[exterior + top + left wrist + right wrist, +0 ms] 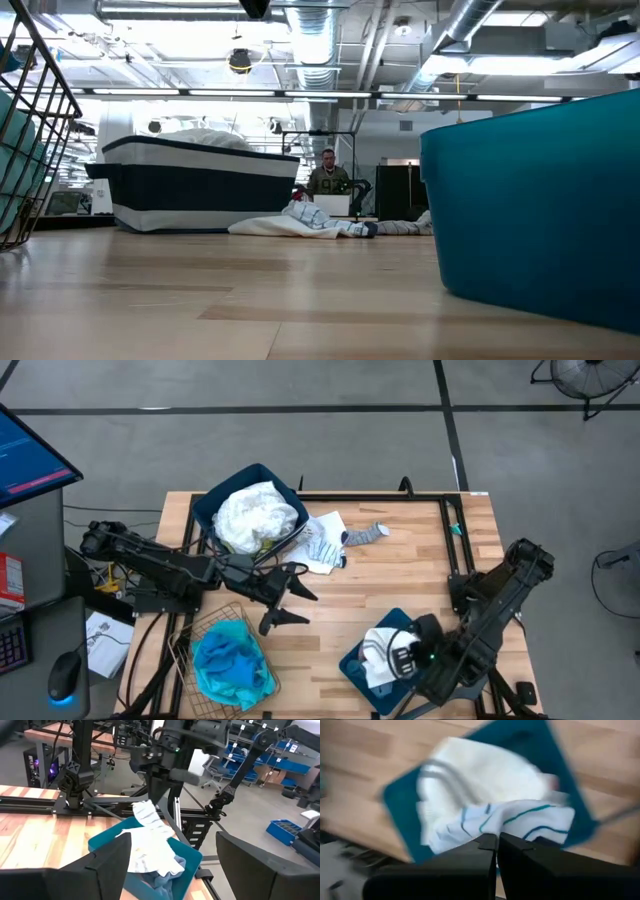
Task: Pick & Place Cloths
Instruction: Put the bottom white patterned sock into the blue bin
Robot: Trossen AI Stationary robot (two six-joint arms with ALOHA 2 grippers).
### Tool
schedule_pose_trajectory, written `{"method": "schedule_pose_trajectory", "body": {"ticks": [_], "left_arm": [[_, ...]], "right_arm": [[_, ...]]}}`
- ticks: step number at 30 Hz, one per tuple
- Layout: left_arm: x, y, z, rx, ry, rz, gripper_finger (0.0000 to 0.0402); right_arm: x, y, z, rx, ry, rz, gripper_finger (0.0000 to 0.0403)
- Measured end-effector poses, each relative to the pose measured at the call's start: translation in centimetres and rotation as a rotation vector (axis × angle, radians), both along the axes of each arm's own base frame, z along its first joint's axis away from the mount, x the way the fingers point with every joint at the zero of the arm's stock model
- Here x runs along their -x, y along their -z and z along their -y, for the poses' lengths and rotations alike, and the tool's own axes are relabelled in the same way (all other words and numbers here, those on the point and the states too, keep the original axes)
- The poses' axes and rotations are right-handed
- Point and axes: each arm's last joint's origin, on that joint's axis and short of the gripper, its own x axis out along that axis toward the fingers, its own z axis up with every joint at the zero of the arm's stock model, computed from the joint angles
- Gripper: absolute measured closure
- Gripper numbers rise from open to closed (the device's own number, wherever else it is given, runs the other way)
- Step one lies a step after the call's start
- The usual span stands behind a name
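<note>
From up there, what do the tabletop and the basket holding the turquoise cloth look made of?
The pale striped tabletop looks like wood planks, smooth and slightly glossy; grain lines show. The see-through grid basket looks like thin metal wire. The turquoise cloth looks soft and crumpled, probably fabric.

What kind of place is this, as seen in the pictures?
Probably an industrial robotics lab or workshop: exposed silver ceiling ducts, blue plastic storage bins on racks, and a person seated at a workstation behind the wooden table.

Overhead cam looked straight down; low cam sat at table level; both wrist cams shared the blue bin [150,865].
</note>
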Motion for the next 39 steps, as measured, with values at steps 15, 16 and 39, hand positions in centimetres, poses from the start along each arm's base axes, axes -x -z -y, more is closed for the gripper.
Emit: {"method": "schedule_pose_trajectory", "body": {"ticks": [15,16,39], "left_arm": [[0.0,0.0,0.0,-0.001,-0.008,-0.001,0.0128],[0.0,0.0,0.0,-0.001,-0.008,-0.001,0.0128],[-0.4,0.1,-2.3,-0.007,-0.087,-0.012,0.0128]], "right_arm": [[-1.7,3.5,3.6,0.068,0.11,-0.162,0.0403],[-1.9,4.2,3.8,0.063,0.117,-0.157,0.0403],[-2.5,13.2,5.7,-0.033,0.043,-0.079,0.0362]]}}
